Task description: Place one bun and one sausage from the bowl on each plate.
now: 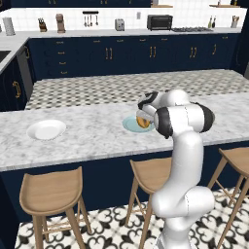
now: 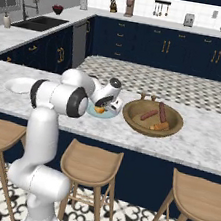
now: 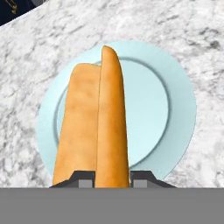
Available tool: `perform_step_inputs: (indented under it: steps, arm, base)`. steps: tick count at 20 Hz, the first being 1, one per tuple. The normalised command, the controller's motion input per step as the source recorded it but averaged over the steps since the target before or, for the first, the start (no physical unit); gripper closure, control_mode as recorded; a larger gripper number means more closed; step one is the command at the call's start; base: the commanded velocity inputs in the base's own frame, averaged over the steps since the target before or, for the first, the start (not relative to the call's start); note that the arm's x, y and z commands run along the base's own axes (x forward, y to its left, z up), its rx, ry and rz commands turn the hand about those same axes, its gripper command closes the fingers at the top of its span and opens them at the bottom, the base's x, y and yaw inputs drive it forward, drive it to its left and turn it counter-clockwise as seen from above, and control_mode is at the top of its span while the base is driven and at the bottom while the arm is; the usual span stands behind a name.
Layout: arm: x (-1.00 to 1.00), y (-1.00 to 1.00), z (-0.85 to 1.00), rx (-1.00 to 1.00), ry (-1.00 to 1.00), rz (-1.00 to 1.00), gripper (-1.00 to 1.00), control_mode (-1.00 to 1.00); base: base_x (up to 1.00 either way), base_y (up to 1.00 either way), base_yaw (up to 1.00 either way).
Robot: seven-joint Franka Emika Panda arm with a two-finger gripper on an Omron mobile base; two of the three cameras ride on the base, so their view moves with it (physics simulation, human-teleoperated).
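End effector (image 3: 112, 178): clenched on a bun (image 3: 94, 127), its two dark tips flanking the bun's near end in the hand view.
Bun: golden-orange, long, split lengthwise; held over the teal plate (image 3: 175, 109), pointing across its middle. Whether it touches the plate cannot be told.
Teal plate: on the marble bench (image 1: 87, 136), just left of the bowl (image 2: 172, 130) in the right base view; partly hidden by the arm in both base views.
White plate (image 1: 46, 129): on the same bench, well apart from the teal plate, to its left; nothing on it.
Bowl: brown wood, wide and shallow, on the bench beside the teal plate.
Bowl contents: two dark red sausages (image 2: 150, 114) and one orange bun (image 2: 159, 126) lie inside.
Stools (image 1: 51, 189): wooden, lined up along the near side of the bench.
Back counter: toaster oven (image 1: 159, 22) and a toaster (image 1: 119, 24) against the tiled wall.
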Motion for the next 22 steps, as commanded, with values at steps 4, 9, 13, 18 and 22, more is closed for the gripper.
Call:
perform_step_inputs:
  steps: [4, 9, 13, 18, 22]
  arm:
    - [0.28, 0.0, 0.0, 0.0, 0.0, 0.0, 1.0, -1.0]
    - [0.01, -0.02, -0.18, 0.0, 0.0, 0.0, 1.0, -1.0]
    - [0.0, 0.0, -0.03, 0.0, -0.05, 0.0, 1.0, -1.0]
    - [-0.04, 0.0, 0.0, 0.0, 0.02, 0.0, 1.0, -1.0]
    - [0.0, 0.0, 0.0, 0.0, 0.0, 0.0, -1.0, -1.0]
  base:
    - [0.0, 0.0, 0.0]
    - [0.0, 0.0, 0.0]
    - [0.0, 0.0, 0.0]
    - [0.0, 0.0, 0.0]
    - [0.0, 0.0, 0.0]
